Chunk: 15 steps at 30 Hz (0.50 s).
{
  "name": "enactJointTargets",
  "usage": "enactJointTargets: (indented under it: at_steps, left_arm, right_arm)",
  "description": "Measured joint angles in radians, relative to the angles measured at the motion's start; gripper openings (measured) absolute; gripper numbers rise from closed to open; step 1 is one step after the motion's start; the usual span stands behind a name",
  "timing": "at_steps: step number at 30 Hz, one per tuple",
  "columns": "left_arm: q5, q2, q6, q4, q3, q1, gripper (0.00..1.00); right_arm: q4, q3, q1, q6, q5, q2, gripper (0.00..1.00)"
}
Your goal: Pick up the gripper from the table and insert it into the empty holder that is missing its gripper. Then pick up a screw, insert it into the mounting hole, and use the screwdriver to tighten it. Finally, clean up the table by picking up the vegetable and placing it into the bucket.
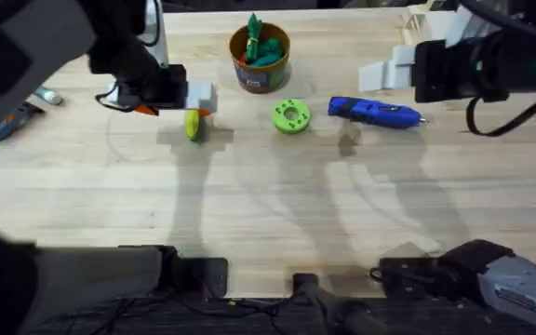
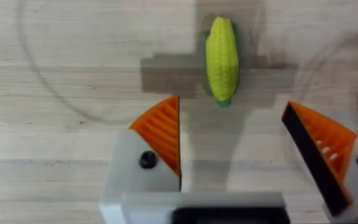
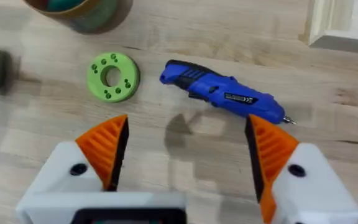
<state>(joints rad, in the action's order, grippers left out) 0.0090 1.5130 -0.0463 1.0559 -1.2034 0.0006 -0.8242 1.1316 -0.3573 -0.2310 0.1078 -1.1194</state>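
Observation:
The vegetable (image 1: 194, 124) is a small yellow corn toy (image 2: 221, 59) lying flat on the wood. My left gripper (image 1: 177, 108) hangs just above it, open (image 2: 235, 143), and the corn lies ahead of the gap between the orange pads. The bucket (image 1: 260, 58) stands at the back with green leafy toys in it. The blue screwdriver (image 1: 375, 112) lies right of centre (image 3: 219, 93). My right gripper (image 1: 389, 70) hovers open (image 3: 188, 149) above and behind the screwdriver. White finger mounts with dark holes (image 2: 146, 160) carry the pads. A loose gripper pad and a screw are out of view.
A green disc with holes (image 1: 291, 116) lies between the corn and the screwdriver (image 3: 112, 76). Small hand tools (image 1: 17, 116) lie at the left edge. Pale wooden blocks (image 1: 426, 19) sit at the back right. The table's front half is bare wood.

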Motion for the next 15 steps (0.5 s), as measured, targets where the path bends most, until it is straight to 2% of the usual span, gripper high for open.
enactJointTargets:
  at_steps: [15]
  left_arm:
    - [-0.004, 0.261, -0.041, -0.129, 0.000, 0.000, 0.987]
  right_arm:
    - [0.000, 0.000, 0.000, 0.000, 0.000, 0.000, 0.991]
